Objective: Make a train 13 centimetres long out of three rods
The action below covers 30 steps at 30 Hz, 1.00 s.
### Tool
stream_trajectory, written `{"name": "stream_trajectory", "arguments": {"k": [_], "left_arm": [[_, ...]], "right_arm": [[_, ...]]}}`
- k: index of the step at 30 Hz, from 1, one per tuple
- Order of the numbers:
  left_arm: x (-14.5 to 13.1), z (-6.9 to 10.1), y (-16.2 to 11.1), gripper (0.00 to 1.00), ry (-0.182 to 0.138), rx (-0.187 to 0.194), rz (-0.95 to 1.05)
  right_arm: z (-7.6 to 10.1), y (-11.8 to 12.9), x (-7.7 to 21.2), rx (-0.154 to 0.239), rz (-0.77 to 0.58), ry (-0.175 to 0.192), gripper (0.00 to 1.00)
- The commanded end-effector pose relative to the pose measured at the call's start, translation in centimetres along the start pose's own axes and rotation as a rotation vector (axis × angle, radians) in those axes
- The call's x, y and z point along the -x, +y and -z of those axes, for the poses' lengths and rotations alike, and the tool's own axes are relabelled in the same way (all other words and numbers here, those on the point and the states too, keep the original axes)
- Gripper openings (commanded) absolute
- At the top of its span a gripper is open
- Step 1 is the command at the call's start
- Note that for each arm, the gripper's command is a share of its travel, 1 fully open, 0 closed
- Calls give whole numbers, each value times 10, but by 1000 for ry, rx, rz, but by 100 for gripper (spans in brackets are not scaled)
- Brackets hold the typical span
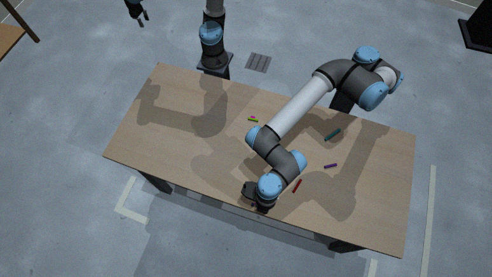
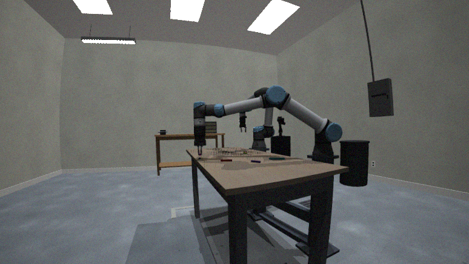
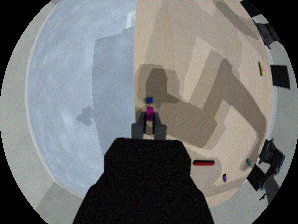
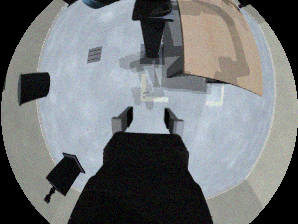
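My left gripper (image 2: 199,153) (image 3: 149,118) is shut on a magenta rod (image 3: 149,113), a little above the table near its long edge. A blue rod (image 1: 252,204) (image 2: 199,158) (image 3: 149,100) lies just beyond the held rod. A red rod (image 1: 297,186) (image 2: 226,160) (image 3: 203,162), a purple rod (image 1: 330,166) (image 2: 256,161) (image 3: 224,178) and a turquoise rod (image 1: 332,134) (image 2: 277,158) (image 3: 248,162) lie apart. A lime rod (image 1: 253,119) (image 3: 260,68) lies beside another magenta rod (image 1: 252,117). My right gripper (image 1: 143,21) (image 2: 243,130) (image 4: 148,113) is open and empty, away from the table.
The table (image 1: 164,144) (image 2: 282,175) has its long edge close to the blue rod. The left arm (image 1: 299,106) reaches across the table and covers part of it in the top view. The right arm's base (image 1: 215,61) stands behind the far edge.
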<state>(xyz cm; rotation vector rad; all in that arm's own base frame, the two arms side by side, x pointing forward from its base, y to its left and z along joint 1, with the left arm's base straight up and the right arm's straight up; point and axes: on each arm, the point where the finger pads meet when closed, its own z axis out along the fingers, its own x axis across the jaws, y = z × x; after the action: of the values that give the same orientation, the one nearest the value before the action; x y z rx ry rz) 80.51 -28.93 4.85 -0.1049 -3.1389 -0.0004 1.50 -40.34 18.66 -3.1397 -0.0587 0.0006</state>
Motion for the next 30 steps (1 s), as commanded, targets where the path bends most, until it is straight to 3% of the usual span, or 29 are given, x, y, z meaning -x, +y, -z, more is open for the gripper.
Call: {"name": "stream_trajectory", "arguments": {"k": [1,30], "left_arm": [[1,-10,0,24,-3,-1,0],[1,-14,0,24,-3,-1,0]], "right_arm": [[0,0,0,1,0,0,100],[0,0,0,1,0,0,100]]}}
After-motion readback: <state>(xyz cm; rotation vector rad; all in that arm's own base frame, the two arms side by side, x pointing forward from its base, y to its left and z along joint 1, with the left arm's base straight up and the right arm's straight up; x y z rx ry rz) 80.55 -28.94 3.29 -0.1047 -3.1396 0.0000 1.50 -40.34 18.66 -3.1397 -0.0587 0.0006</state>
